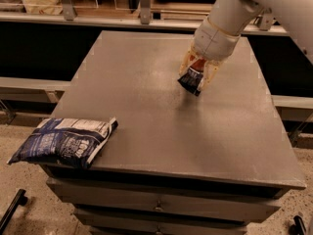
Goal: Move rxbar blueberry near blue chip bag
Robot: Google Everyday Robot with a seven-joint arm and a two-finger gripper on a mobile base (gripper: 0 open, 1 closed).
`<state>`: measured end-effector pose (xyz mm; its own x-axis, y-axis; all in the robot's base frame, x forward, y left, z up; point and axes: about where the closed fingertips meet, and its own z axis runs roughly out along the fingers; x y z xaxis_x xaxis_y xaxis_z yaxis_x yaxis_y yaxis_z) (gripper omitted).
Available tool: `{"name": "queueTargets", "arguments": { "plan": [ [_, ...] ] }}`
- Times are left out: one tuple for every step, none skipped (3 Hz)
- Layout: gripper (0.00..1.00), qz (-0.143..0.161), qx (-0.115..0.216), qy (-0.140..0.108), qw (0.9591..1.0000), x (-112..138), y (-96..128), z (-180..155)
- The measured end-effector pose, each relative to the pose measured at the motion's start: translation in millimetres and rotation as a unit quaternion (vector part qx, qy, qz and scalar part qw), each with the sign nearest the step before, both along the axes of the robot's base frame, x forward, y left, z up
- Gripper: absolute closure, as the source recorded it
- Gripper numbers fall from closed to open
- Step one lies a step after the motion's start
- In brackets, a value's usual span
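Note:
The rxbar blueberry (190,81) is a small dark navy wrapper held between my fingers, tilted, just above the grey table top (146,111) at its middle right. My gripper (194,77) hangs from the white arm coming in from the upper right and is shut on the bar. The blue chip bag (63,141) is a large puffy dark blue and white bag lying at the table's front left corner, partly over the edge, far to the left of the gripper.
The table has drawers (161,209) below its front edge. A ledge with metal posts (144,4) runs behind the table. A low bench rail (29,84) stands to the left. The floor is speckled.

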<state>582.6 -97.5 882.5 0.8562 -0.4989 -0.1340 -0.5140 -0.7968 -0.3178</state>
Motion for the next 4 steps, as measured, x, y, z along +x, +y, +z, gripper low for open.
{"name": "queueTargets", "arguments": {
  "plan": [
    [1.0, 0.001, 0.015, -0.005, 0.9999, 2.4, 5.3, 5.5],
    [1.0, 0.0, 0.015, -0.006, 0.9999, 3.3, 5.8, 4.8],
    [1.0, 0.038, 0.028, -0.02, 0.9987, -4.1, 14.8, 8.1],
    [1.0, 0.134, 0.076, -0.059, 0.9864, -27.6, 38.7, 25.2]
  ]
}}
